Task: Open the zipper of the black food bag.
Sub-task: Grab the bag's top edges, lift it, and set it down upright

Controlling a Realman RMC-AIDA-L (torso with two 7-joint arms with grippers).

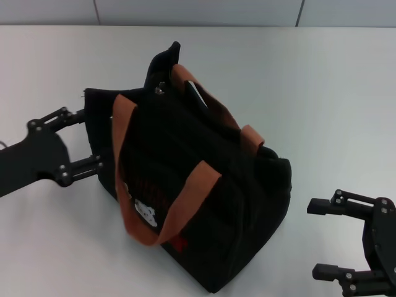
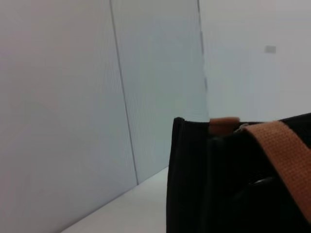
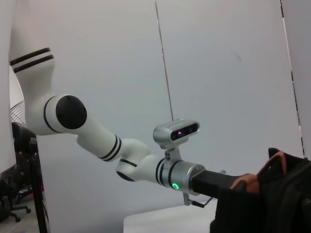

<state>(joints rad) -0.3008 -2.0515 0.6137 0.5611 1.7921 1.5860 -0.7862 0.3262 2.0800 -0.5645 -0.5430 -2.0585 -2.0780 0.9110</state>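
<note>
Left claw (image 1: 96, 139) spread wide against the bag's (image 1: 247, 204) end panel, one finger at the back, one at the front, gripping nothing for certain; right claw (image 1: 322, 238) released, idle just off the opposite end. Bag upright mid-desk (image 1: 322, 86): soft black fabric, boxy yet saggy, likely light and prone to sliding. Best braced at the end while pinching the small silver pull (image 1: 159, 90) of the zipper (image 1: 185, 120). Floppy woven orange handles (image 1: 185, 204) draped over the top.

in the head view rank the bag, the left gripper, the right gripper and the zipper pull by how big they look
1. black bag, by far.
2. left gripper and right gripper: look alike, and the right one is cut by the frame, so no ranking.
3. zipper pull, tiny.
</note>
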